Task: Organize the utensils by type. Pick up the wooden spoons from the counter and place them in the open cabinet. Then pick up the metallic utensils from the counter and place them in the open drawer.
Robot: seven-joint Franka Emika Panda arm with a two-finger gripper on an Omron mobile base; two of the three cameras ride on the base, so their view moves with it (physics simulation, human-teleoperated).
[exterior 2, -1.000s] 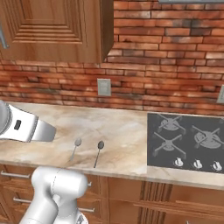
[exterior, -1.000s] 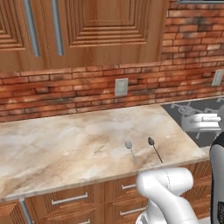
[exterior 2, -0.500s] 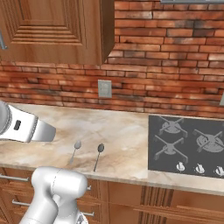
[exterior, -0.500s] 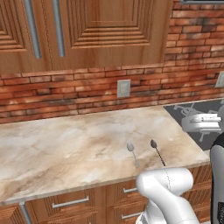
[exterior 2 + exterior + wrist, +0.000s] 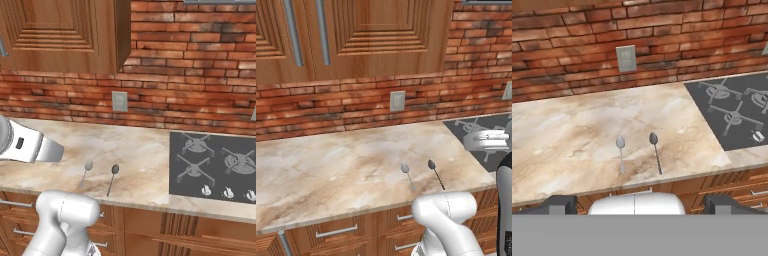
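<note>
Two thin grey metallic utensils lie side by side near the front edge of the beige counter (image 5: 331,165) (image 5: 145,145) (image 5: 562,130). The paler spoon (image 5: 406,174) (image 5: 86,171) (image 5: 621,152) is on the left. The darker-handled spoon (image 5: 435,173) (image 5: 112,177) (image 5: 656,152) is on the right. Both bowls point toward the brick wall. My gripper (image 5: 637,204) hangs back from the counter's front edge, facing the spoons. Its fingertips (image 5: 559,204) stand far apart, open, with nothing between them. The wooden spoons, the open cabinet and the open drawer are out of view.
A dark grey stovetop (image 5: 481,127) (image 5: 212,165) (image 5: 737,107) sits right of the spoons. Shut wooden wall cabinets (image 5: 371,35) (image 5: 65,35) hang above. A wall outlet (image 5: 397,101) (image 5: 119,101) (image 5: 626,58) is on the brick. Drawer fronts with bar handles (image 5: 336,232) run under the counter.
The whole picture has drifted very slightly, so the camera moved a little. The two spoons lie as before and the gripper stays open.
</note>
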